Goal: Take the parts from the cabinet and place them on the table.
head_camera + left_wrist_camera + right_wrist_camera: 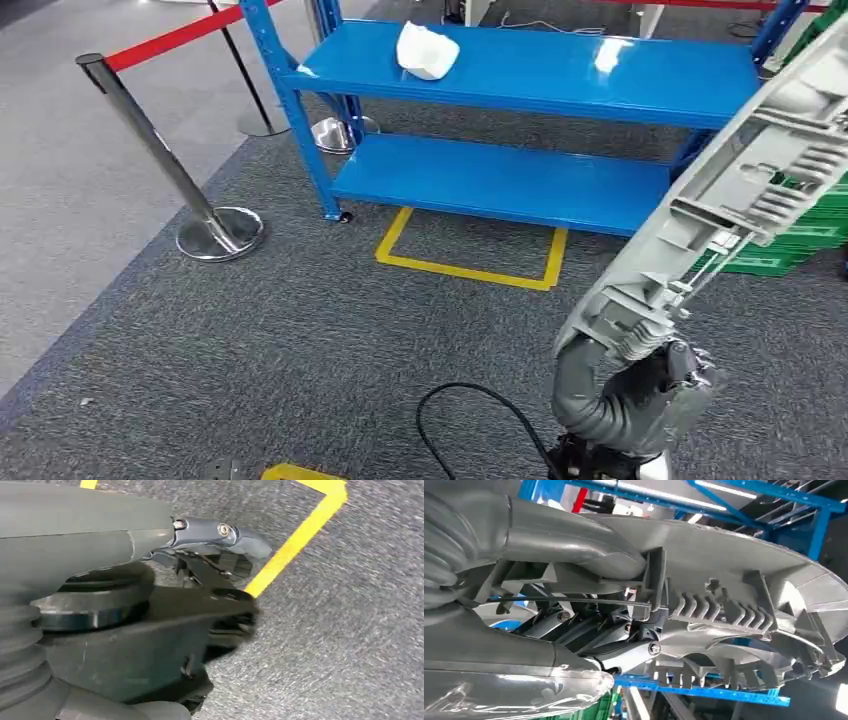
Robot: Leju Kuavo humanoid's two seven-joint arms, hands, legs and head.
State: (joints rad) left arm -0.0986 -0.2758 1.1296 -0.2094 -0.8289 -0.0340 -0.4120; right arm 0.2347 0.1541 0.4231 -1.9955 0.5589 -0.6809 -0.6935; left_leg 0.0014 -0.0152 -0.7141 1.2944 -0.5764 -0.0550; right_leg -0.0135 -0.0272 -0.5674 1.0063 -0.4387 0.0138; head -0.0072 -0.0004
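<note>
The right hand [640,385] grips a long grey plastic part [730,190] that slants up toward the top right corner. Ahead there's a blue shelf rack [520,75] with a white part [427,50] on its upper shelf, yellow floor tape [465,268] in front, and a chrome barrier post [165,165] off left.

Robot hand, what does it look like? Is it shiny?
The right robot hand is grey, with a ribbed, bendy cover at the wrist, a thick smooth thumb and darker metal fingers with small screws. The left robot hand looks the same: grey ribbed cover, dark fingers.
</note>
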